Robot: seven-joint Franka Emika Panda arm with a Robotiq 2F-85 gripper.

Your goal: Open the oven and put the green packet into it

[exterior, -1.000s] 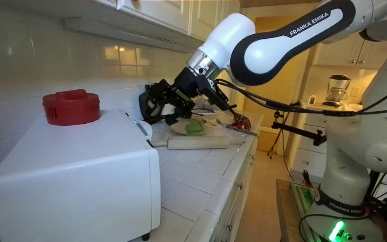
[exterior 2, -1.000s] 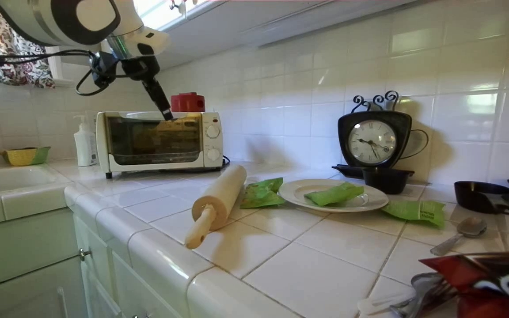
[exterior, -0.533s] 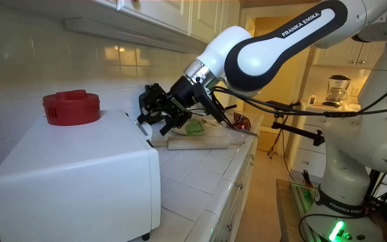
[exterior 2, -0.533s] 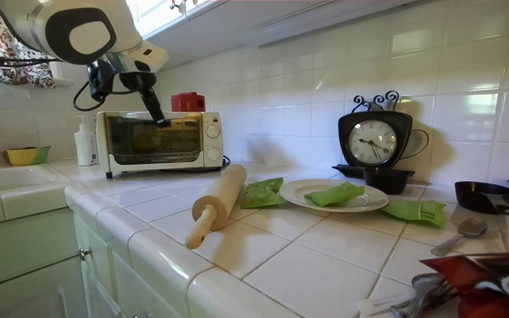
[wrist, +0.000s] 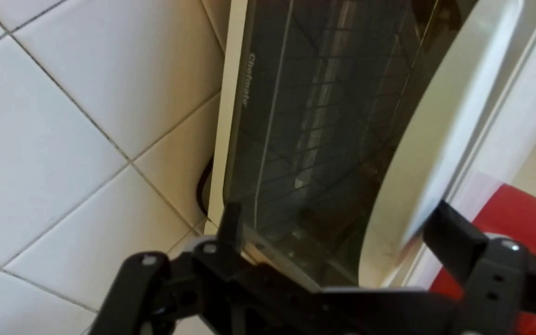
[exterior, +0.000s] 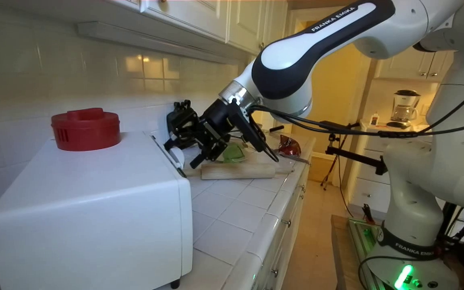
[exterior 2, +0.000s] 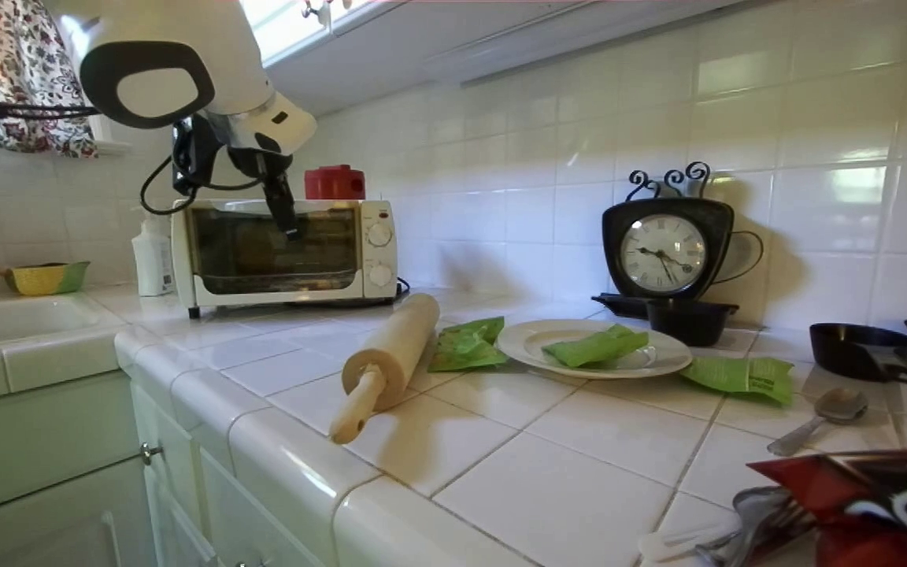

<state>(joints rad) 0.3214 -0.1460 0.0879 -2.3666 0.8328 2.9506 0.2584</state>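
The oven (exterior: 91, 233) is a white box with a glass front door (exterior 2: 237, 256). The door is shut or nearly so; a dark line shows along its top edge. My gripper (exterior: 181, 155) is open and tilted down at the door's white handle (exterior: 177, 156). In the wrist view the gripper (wrist: 338, 214) has one finger over the glass and the other at the handle's (wrist: 428, 144) upper edge, close or touching; I cannot tell which. A green packet (exterior 2: 599, 345) lies on a white plate (exterior 2: 520, 337). Two similar green packets (exterior 2: 468, 346) (exterior 2: 741, 379) lie beside the plate.
A red container (exterior: 86, 131) stands on the oven. A rolling pin (exterior 2: 394, 346) lies between oven and plate. A black clock (exterior 2: 666, 252) and black pans (exterior 2: 859, 352) stand along the back. A spoon (exterior 2: 823, 417) and red bag (exterior 2: 886, 504) are near. Cabinets (exterior: 199, 20) hang above.
My gripper has moved down and toward the oven, with its fingers now either side of the handle. The dark line at the door's top edge shows more. The packets have not moved.
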